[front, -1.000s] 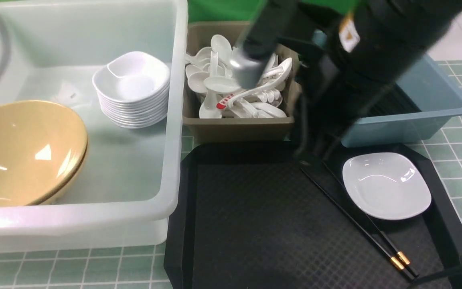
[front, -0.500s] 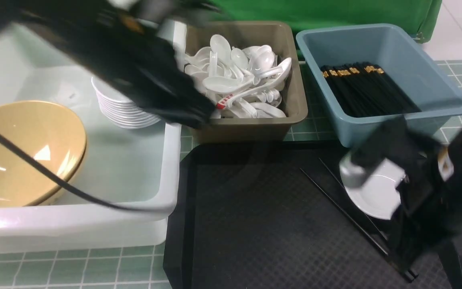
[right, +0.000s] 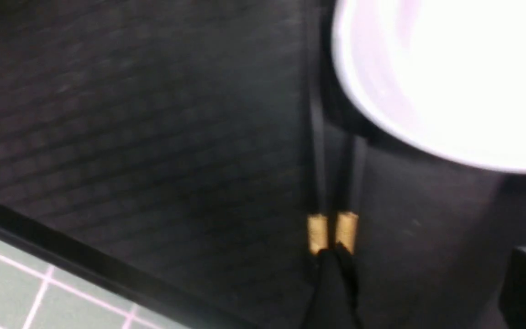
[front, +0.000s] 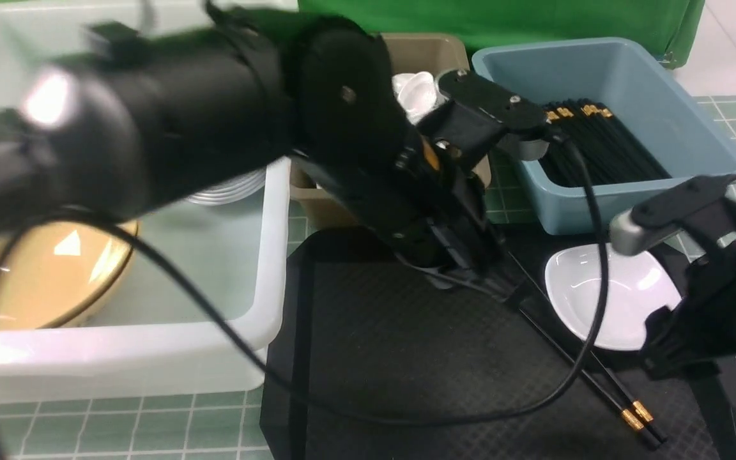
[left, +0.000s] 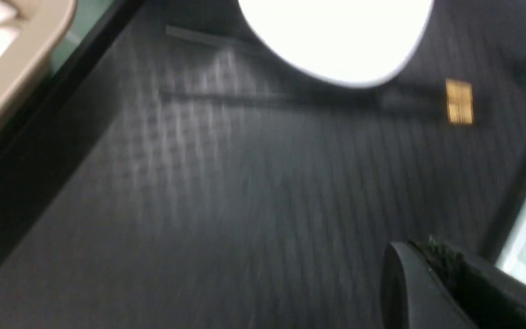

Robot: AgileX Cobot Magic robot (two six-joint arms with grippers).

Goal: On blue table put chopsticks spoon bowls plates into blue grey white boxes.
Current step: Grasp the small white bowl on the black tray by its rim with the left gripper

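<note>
Nearly done: bowls (front: 42,281), stacked plates (front: 227,188) in white tub (front: 151,358), spoons (front: 416,92) in grey bin (front: 317,204); remaining on black tray (front: 406,370), one plate (front: 604,294) beside chopstick pair (front: 628,418); left pincer (front: 476,278) shut near pair's tips, hold unclear; right pincer (front: 668,361) open and empty by the plate.

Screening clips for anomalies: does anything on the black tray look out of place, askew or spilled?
Nothing spilled or broken. One oddity: the left arm's black cable sags low across the black tray, crossing in front of the plate and the chopsticks, which lie diagonally beside it.
</note>
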